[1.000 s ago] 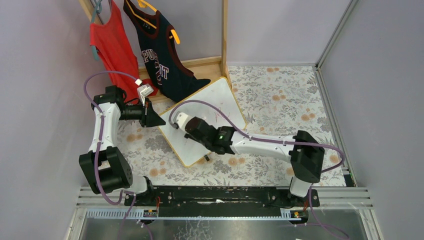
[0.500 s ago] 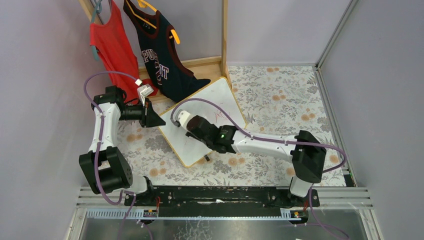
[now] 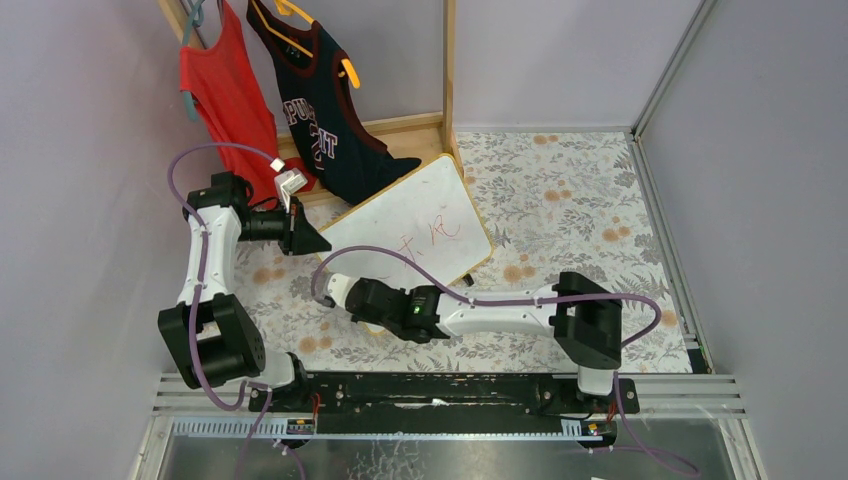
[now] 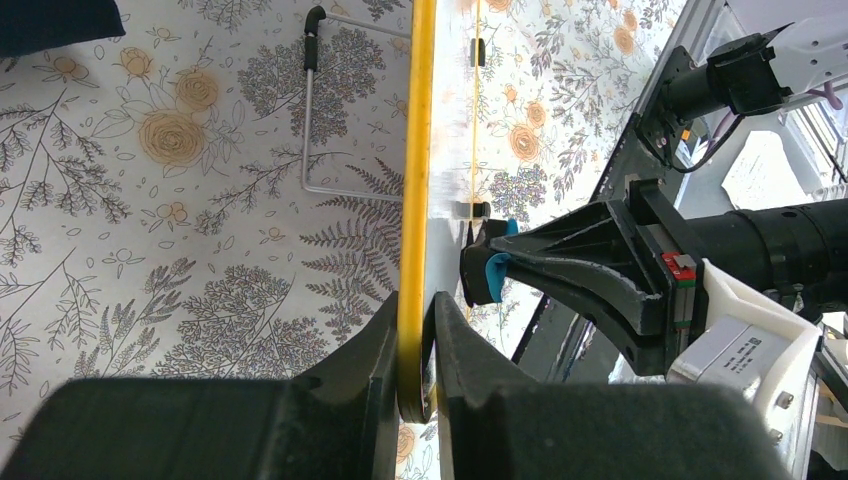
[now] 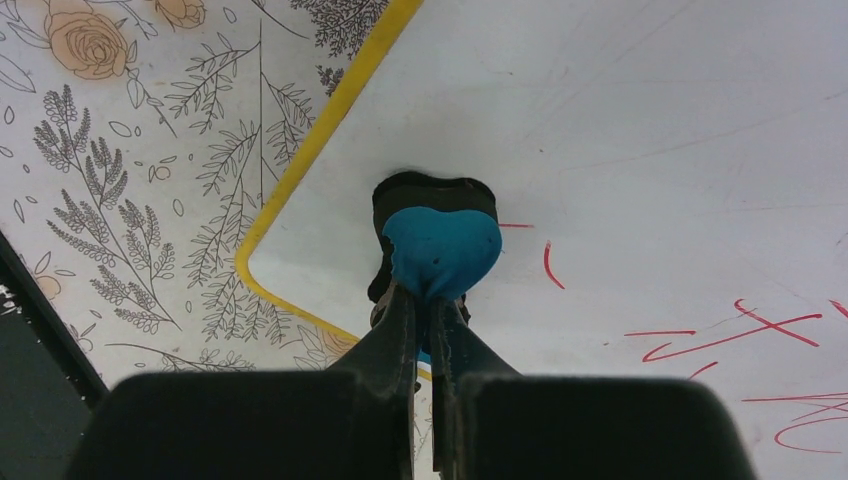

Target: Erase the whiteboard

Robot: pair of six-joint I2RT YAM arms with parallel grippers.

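Note:
The whiteboard (image 3: 410, 215) has a thin yellowish frame and stands tilted on the floral tablecloth, with red marks (image 3: 440, 230) near its middle. My left gripper (image 3: 312, 240) is shut on the board's left edge; in the left wrist view the yellow frame (image 4: 415, 180) sits clamped between the jaws (image 4: 415, 345). My right gripper (image 3: 352, 298) is over the board's near-left corner, shut on a blue eraser pad (image 5: 442, 250) that presses on the white surface (image 5: 650, 130). Red strokes (image 5: 720, 330) lie to its right. The pad also shows in the left wrist view (image 4: 495, 275).
A red jersey (image 3: 225, 90) and a navy jersey (image 3: 320, 105) hang from a wooden rack (image 3: 449, 60) at the back left, just behind the board. A wire stand leg (image 4: 310, 120) lies under the board. Grey walls close in the sides.
My right gripper has swept with the eraser from the board's middle down to its near-left corner. The red marks are now uncovered in the top view. The left arm has not moved.

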